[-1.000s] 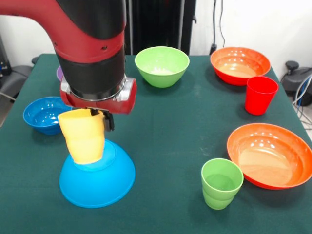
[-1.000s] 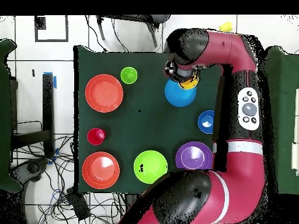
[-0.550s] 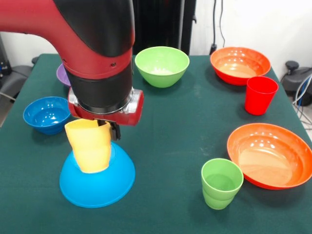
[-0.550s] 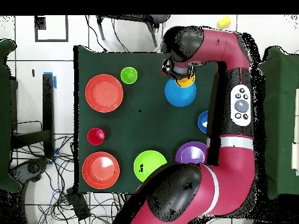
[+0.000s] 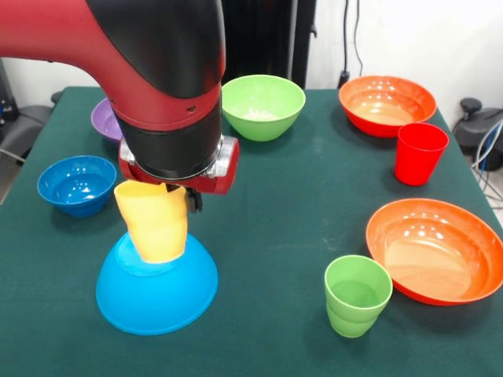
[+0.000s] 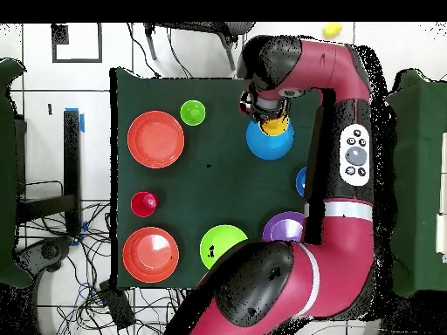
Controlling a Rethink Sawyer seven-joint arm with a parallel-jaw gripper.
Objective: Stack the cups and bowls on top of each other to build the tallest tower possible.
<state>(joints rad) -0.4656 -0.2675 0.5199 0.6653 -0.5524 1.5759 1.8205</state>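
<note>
**Yellow cup held over the inverted light-blue bowl**

The hand (image 5: 174, 195) grips a yellow cup (image 5: 153, 221), mouth upward and tilted a little, with the cup's base at or just above the flat top of the large light-blue bowl (image 5: 157, 287); whether they touch cannot be told. The bowl lies rim-down on the green surface (image 5: 283, 228), so that its broad rim steadies the tower's base and its small flat foot serves as a seat for the next piece. The tilt suggests the cup is not yet settled; it would need to come level and centred before release, since the seat is scarcely wider than the cup.

The other pieces stand apart on the surface: a small dark-blue bowl (image 5: 75, 184) near the base on one side, a purple bowl (image 5: 105, 120) partly hidden behind the arm, a green bowl (image 5: 262, 106), two orange bowls (image 5: 437, 250) (image 5: 387, 104), a red cup (image 5: 420, 152) and a green cup (image 5: 357, 295). The overhead view shows the light-blue bowl close to one edge of the surface, with wide open cloth toward the middle; room for withdrawal is best straight up
</note>
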